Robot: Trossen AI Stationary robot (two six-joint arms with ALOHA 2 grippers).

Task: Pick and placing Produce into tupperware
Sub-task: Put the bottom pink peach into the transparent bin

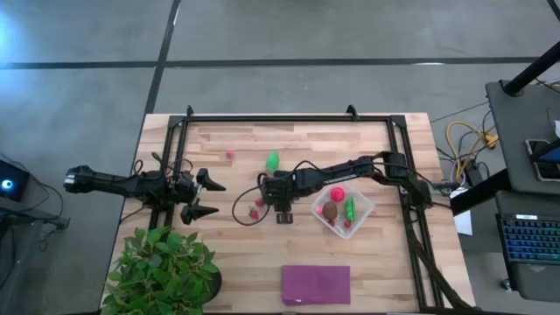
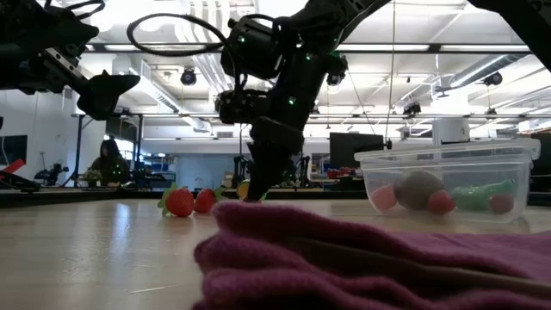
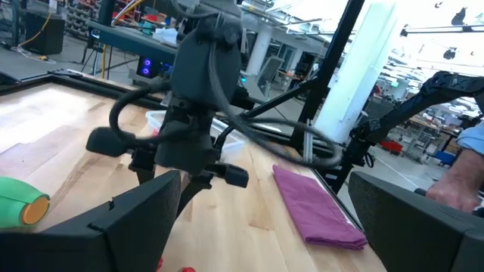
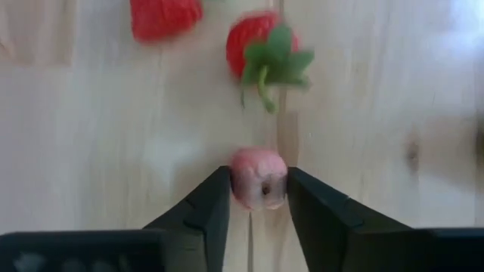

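Observation:
My right gripper (image 1: 278,201) points down at the table's middle, shut on a small pink berry (image 4: 259,177). Two red strawberries (image 4: 265,49) (image 4: 165,17) lie on the wood just beyond it; they also show in the low view (image 2: 179,201). The clear tupperware (image 1: 363,199) stands to its right, holding a red ball (image 1: 337,193), a brown oval (image 1: 330,211), a green piece (image 1: 350,208) and berries. Another green piece (image 1: 272,160) and a pink berry (image 1: 230,153) lie farther back. My left gripper (image 1: 206,199) hovers open and empty at the left. My right gripper pinches the pink berry by its two sides (image 4: 240,185) between its two fingertips (image 4: 215,200), coming from above and pointing down. The berry sits at the fingers' free ends. Whether it rests on the wood or is just lifted clear, I cannot tell.
A folded purple cloth (image 1: 315,284) lies at the near edge. A leafy potted plant (image 1: 166,271) stands at the near left corner. A black frame (image 1: 289,118) runs round the table. Bare wood lies between the two arms.

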